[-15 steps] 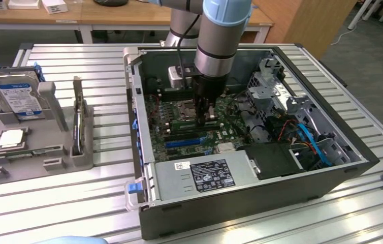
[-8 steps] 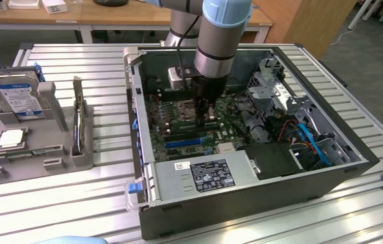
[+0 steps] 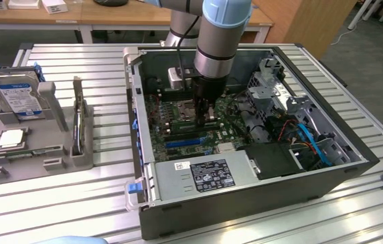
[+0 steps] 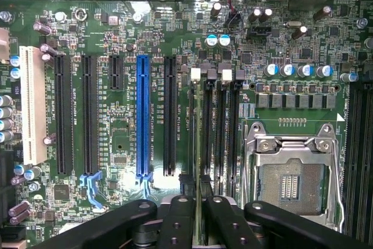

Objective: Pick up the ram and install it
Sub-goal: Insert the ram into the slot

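Ram (image 4: pixel 201 161) is standing edge-on between your gripper's (image 4: pixel 200 214) fingers (image 4: pixel 180 220), which are clamping it from both sides. You are holding it at the black slots (image 4: pixel 233 138) just beside the socket (image 4: pixel 291 182), near the board's (image 4: pixel 122 132) middle, inside the open case (image 3: pixel 246 203). Whether it is seated, I cannot tell.

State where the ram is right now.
In the wrist view the ram stands edge-on at the gripper, in line with the memory slots between the blue slot and the CPU socket.
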`<control>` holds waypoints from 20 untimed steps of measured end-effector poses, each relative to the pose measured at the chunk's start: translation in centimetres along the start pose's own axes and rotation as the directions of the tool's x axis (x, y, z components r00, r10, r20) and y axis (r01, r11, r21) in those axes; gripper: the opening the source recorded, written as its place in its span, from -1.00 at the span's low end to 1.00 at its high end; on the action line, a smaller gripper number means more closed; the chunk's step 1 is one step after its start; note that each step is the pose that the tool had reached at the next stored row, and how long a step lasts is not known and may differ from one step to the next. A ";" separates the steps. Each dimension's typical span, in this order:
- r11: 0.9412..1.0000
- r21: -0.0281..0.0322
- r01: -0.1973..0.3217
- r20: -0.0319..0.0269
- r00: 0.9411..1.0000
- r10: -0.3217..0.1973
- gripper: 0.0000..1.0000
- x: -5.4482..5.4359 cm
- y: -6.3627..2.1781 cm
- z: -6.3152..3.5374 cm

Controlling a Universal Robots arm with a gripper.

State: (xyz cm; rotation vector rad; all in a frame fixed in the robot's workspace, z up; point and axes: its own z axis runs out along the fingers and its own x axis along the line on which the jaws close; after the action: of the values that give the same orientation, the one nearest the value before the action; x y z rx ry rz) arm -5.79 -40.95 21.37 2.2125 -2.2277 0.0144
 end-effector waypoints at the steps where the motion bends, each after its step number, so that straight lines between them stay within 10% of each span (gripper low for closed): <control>1: 1.000 0.000 0.000 0.000 1.000 0.000 -0.70 0.0 0.00 0.00; 6: 1.000 0.000 0.000 0.000 1.000 0.000 -0.34 0.0 0.00 0.00; 20: 1.000 -0.008 -0.001 0.000 1.000 0.001 -0.34 0.0 -0.19 -2.65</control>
State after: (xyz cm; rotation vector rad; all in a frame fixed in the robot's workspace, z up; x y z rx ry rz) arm -5.61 -40.96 24.02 2.2075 -2.2246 0.0055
